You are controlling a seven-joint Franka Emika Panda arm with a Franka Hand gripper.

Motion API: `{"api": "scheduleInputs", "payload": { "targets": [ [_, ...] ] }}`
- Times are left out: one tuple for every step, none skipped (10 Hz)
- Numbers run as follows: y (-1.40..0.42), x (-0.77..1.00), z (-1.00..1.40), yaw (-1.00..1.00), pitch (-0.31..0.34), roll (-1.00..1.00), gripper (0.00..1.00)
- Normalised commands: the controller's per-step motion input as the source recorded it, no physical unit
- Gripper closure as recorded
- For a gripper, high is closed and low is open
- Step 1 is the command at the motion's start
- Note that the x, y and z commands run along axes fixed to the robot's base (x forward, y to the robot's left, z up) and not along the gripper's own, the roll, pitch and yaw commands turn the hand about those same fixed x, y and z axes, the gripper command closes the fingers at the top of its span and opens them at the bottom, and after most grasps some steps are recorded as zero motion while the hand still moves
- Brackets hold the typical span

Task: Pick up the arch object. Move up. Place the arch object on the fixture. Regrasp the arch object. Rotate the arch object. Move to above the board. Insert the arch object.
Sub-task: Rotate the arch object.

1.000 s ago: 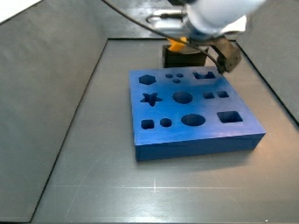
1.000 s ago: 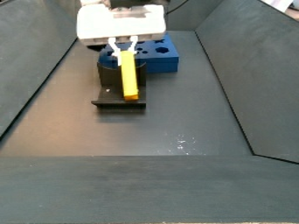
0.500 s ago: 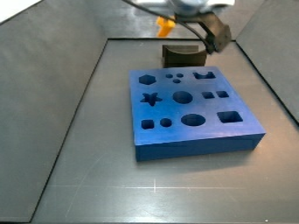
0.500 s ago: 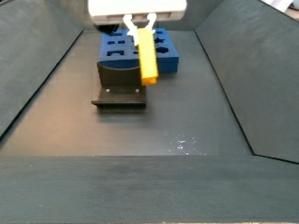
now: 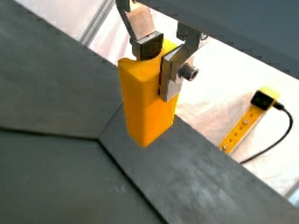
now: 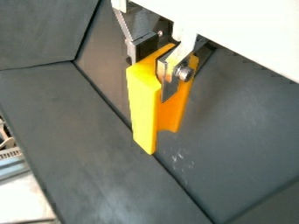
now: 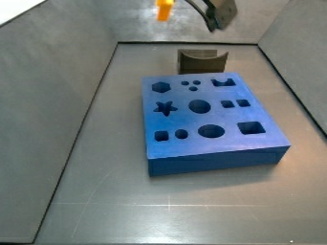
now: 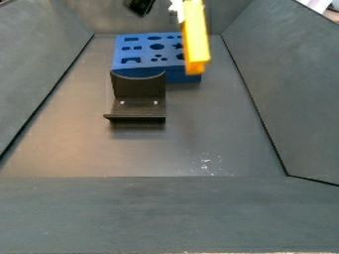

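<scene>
The arch object is a smooth orange-yellow oblong block, hanging lengthwise below my gripper, which is shut on its upper end. Both wrist views show this; the block is pinched between the silver fingers. In both side views it hangs high in the air at the upper frame edge, well clear of the floor. The dark fixture stands empty below, next to the blue board. In a side view the block is above and behind the fixture. Most of the gripper is out of frame there.
The blue board has star, round, hexagon and square holes in its top. Sloping grey walls enclose the dark floor on both sides. A yellow device with a black cable lies outside the bin.
My gripper has risen with the arch object, lifting it off the fixture and up to the top edge of both side views. The fixture now stands empty.
</scene>
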Motion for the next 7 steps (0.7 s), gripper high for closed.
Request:
{"api": "scheduleInputs", "payload": {
  "targets": [
    [0.03, -1.00, 0.61, -0.04, 0.009, -0.10, 1.00],
    [0.02, -1.00, 0.57, -0.04, 0.023, -0.10, 1.00],
    [0.02, -1.00, 0.51, -0.04, 0.036, -0.09, 1.00],
    [0.00, -0.90, 0.38, -0.02, 0.047, -0.08, 1.00],
    [0.00, -0.77, 0.25, -0.01, 0.057, -0.06, 1.00],
    [-0.01, -0.57, 0.10, 0.00, 0.064, -0.04, 1.00],
    [-0.01, -0.41, 0.06, 0.01, 0.057, -0.04, 1.00]
  ]
}}
